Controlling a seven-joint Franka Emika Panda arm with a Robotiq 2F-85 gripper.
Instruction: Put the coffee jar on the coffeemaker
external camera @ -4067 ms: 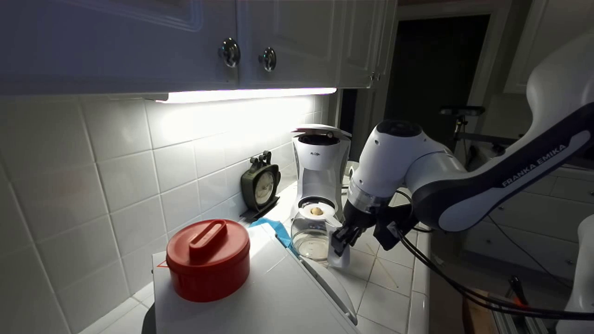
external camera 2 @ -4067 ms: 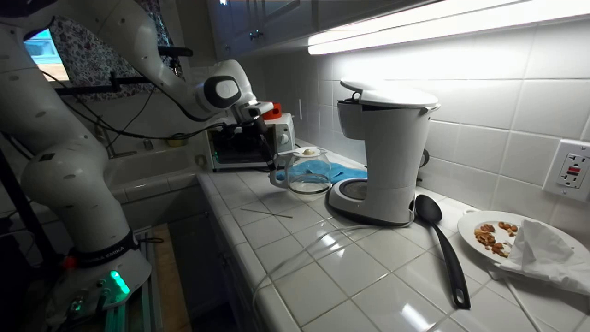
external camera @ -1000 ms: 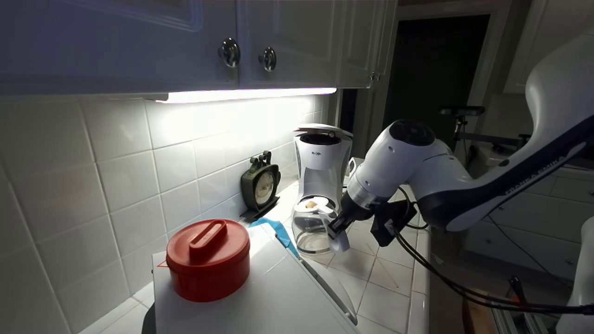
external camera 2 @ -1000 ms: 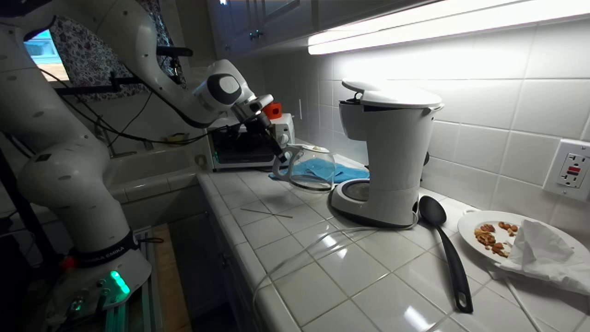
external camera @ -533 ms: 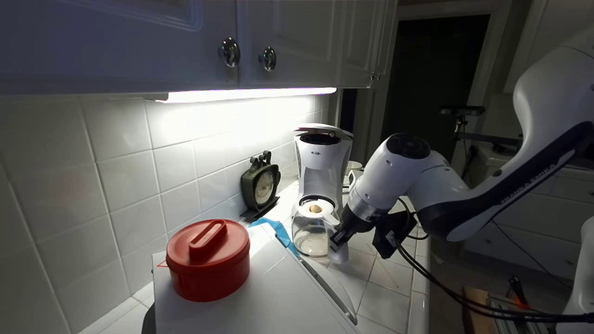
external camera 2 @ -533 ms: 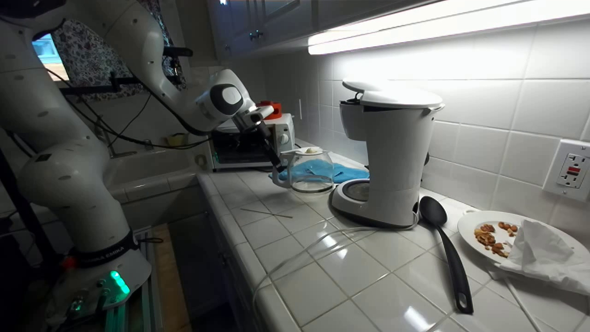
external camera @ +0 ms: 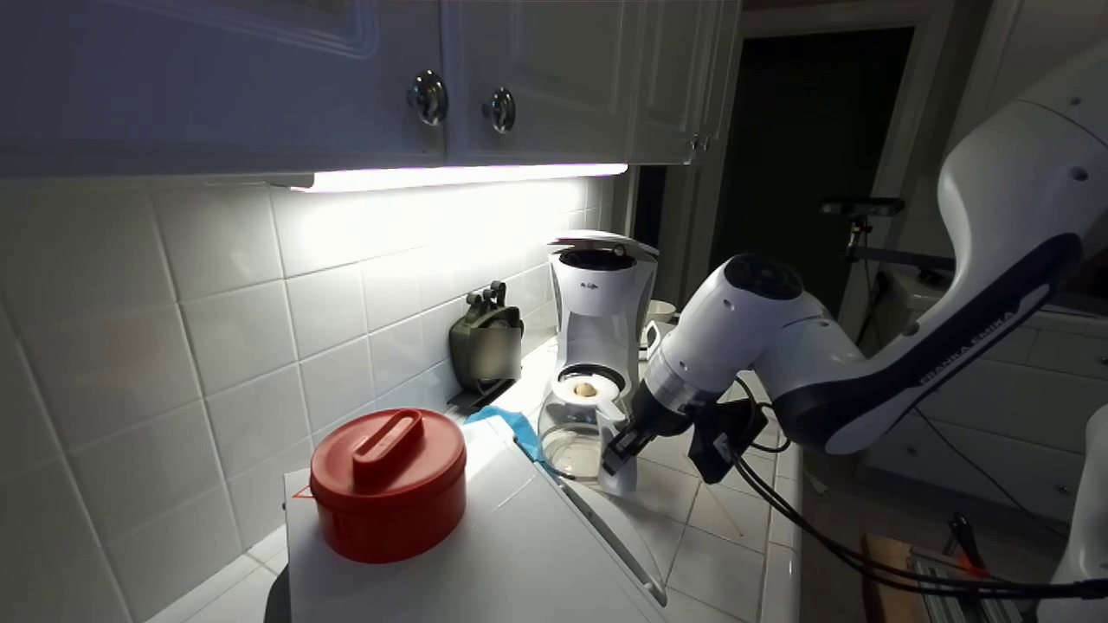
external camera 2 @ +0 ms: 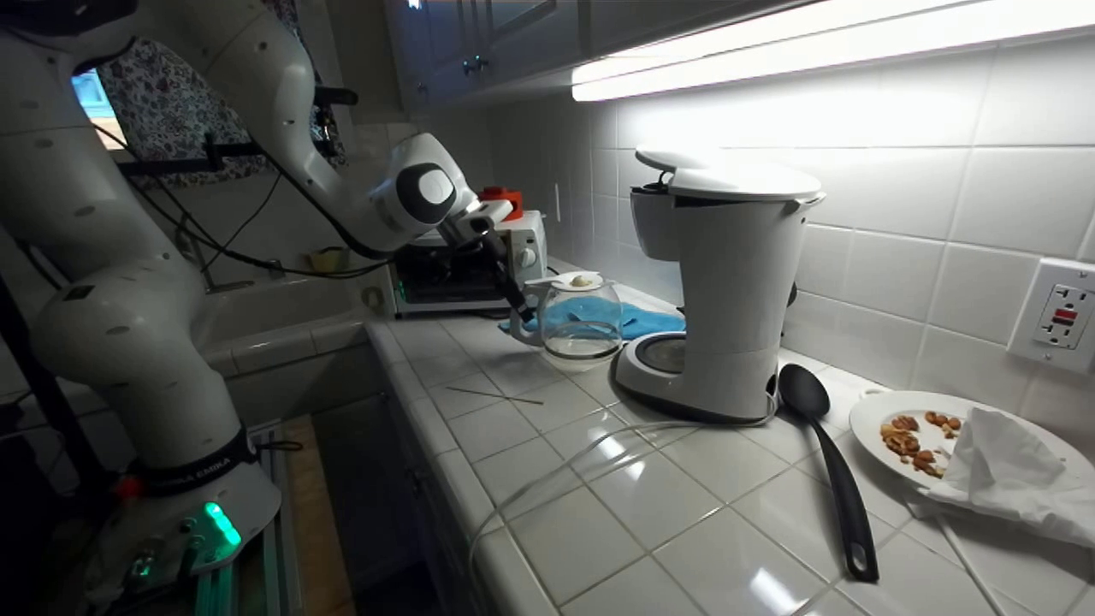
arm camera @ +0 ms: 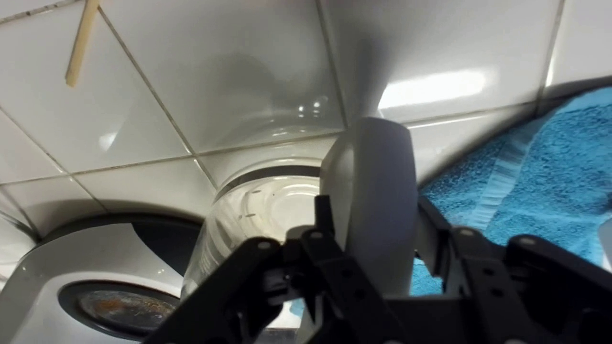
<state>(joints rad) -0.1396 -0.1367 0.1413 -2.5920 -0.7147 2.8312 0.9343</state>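
Straddling the white handle (arm camera: pixel 382 205), the partly spread fingers (arm camera: pixel 344 277) may clamp or merely flank it, unclear which, while the glass carafe (external camera 2: pixel 580 328) just beside them, the coffeemaker (external camera 2: pixel 727 295) beyond, should prove light, slippery and fragile, best held by that handle.

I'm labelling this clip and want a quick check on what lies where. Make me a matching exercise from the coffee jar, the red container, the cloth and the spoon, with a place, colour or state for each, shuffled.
Column 1
1. coffee jar
2. red container
3. cloth
4. spoon

Column 2
A. on top of the toaster oven
B. lying beside the white plate
C. handle between the fingers of the gripper
D. blue

Pairs: 1-C, 2-A, 3-D, 4-B
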